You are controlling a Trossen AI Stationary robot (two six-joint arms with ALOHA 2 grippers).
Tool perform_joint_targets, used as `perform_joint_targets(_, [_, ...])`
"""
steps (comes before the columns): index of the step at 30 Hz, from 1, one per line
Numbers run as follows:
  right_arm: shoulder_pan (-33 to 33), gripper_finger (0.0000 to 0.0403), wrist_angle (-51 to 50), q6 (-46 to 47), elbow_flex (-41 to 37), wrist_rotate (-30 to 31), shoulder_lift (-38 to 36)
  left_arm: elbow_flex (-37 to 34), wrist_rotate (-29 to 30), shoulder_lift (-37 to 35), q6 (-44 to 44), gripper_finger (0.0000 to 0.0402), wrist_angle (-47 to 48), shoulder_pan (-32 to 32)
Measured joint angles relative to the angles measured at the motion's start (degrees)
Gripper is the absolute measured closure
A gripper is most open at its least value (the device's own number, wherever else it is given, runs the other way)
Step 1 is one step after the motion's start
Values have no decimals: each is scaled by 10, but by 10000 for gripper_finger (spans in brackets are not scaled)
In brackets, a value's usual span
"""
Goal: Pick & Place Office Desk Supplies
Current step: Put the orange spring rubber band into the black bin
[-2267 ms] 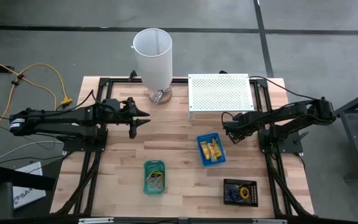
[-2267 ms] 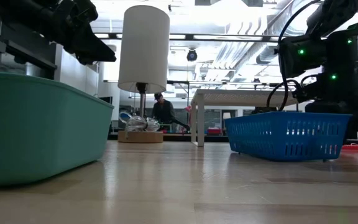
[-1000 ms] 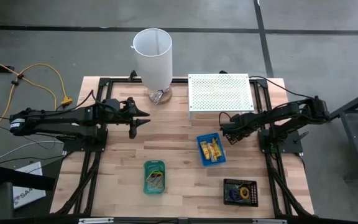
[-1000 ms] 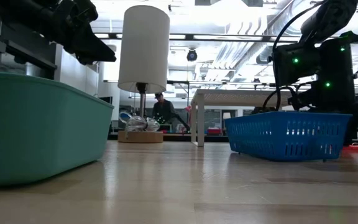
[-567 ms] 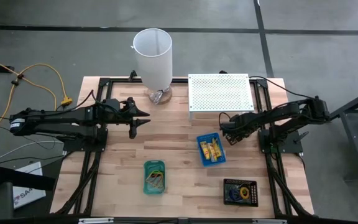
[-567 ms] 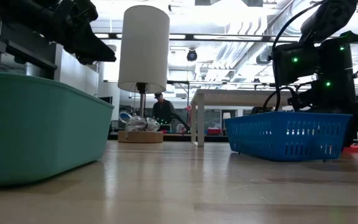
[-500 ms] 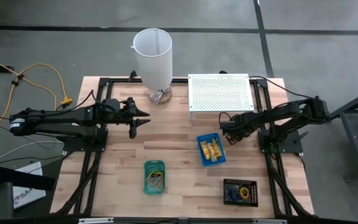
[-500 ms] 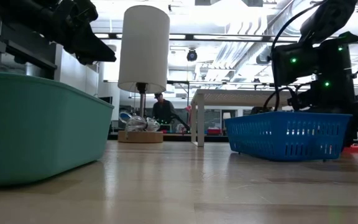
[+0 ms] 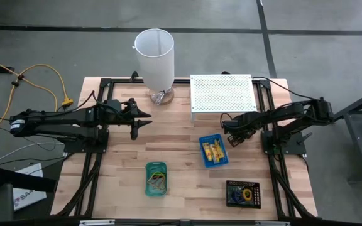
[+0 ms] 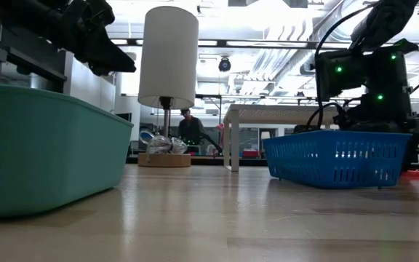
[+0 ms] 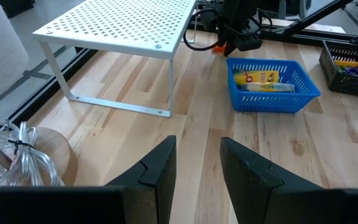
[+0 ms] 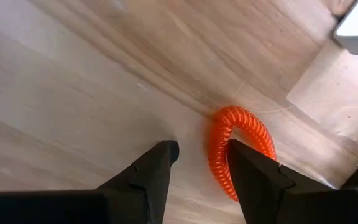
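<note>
A small orange ribbed loop (image 12: 218, 146) lies flat on the wood beside the white shelf's leg; it also shows as the orange loop (image 11: 219, 48) in the left wrist view. My right gripper (image 12: 201, 168) is open and points down right over it, one limb of the loop in the gap. In the high view my right gripper (image 9: 227, 136) stands just past the blue tray (image 9: 213, 151), which holds yellow packets. The green tray (image 9: 156, 178) holds rubber bands, and the black tray (image 9: 243, 194) holds coloured loops. My left gripper (image 11: 194, 165), open, waits raised at the table's left. My right gripper has one finger (image 12: 253, 180) right at the orange loop's curved limb (image 12: 257, 134), coming from above and pointing down. I cannot tell whether it touches. The loop lies flat on the table.
A white perforated shelf (image 9: 222, 93) stands at the far right, its leg close to the right gripper. A tall white cylinder (image 9: 155, 56) on a wooden base stands far centre. Bare wood lies between the trays and before the left gripper.
My right gripper has come down a little and shifted slightly toward the table's left edge, settling just past the blue tray. Its fingers have stayed open. The left arm and the trays have kept still.
</note>
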State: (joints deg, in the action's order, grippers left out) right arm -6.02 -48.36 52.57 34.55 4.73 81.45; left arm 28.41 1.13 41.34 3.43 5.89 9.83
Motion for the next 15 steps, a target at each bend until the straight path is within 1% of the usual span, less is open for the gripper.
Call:
perform_joint_targets(6, [0,264,-12,-2,0,5,0,0,0,0,0,282,0,0])
perform_joint_targets(15, [0,314,-18,-4,0,13,0,0,0,0,0,282,0,0])
